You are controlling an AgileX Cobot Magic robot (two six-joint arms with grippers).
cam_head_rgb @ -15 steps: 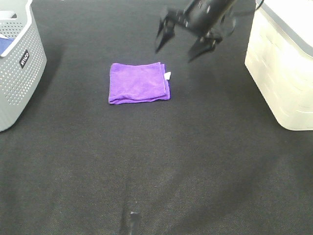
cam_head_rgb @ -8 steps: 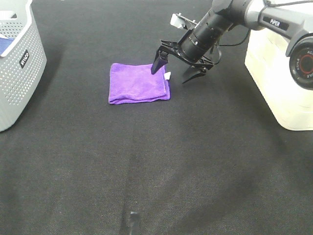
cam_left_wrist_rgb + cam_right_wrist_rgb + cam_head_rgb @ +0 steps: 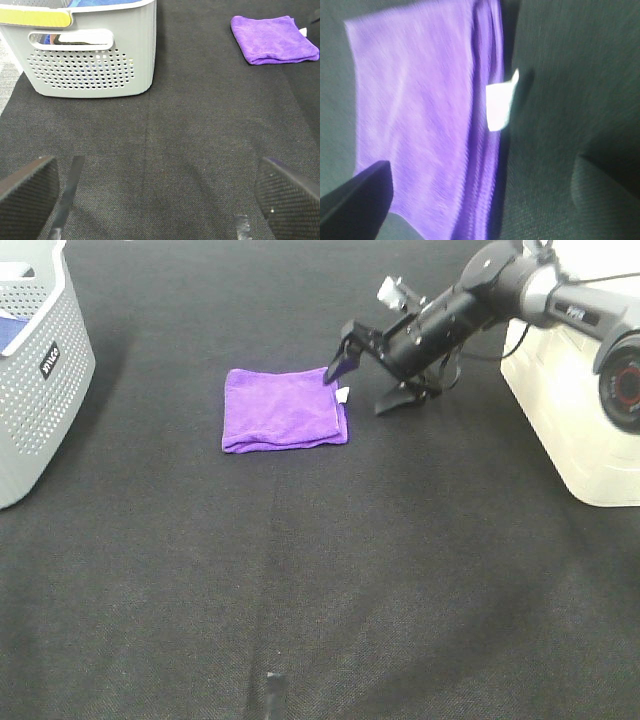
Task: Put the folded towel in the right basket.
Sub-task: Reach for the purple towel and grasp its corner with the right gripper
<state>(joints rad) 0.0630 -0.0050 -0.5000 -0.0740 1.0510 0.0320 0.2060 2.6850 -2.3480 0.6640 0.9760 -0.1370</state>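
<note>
Right pincer [image 3: 370, 380], jaws spread wide | folded purple terry towel [image 3: 285, 408] flat on black woven mat [image 3: 300, 570], tagged edge lying between the jaws, bulk beyond one jaw | left pincer [image 3: 157, 195], also spread, well apart.

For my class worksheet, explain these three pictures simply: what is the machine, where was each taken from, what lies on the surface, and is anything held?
It is a robot with two arms, each ending in a two-fingered gripper. One picture comes from a camera mounted high; the other two from cameras on the wrists. On the black mat are a folded purple towel, a grey basket on the left and a white basket on the right. The right gripper is open at the towel's tagged edge. The left gripper is open too. Nothing is held.
</note>
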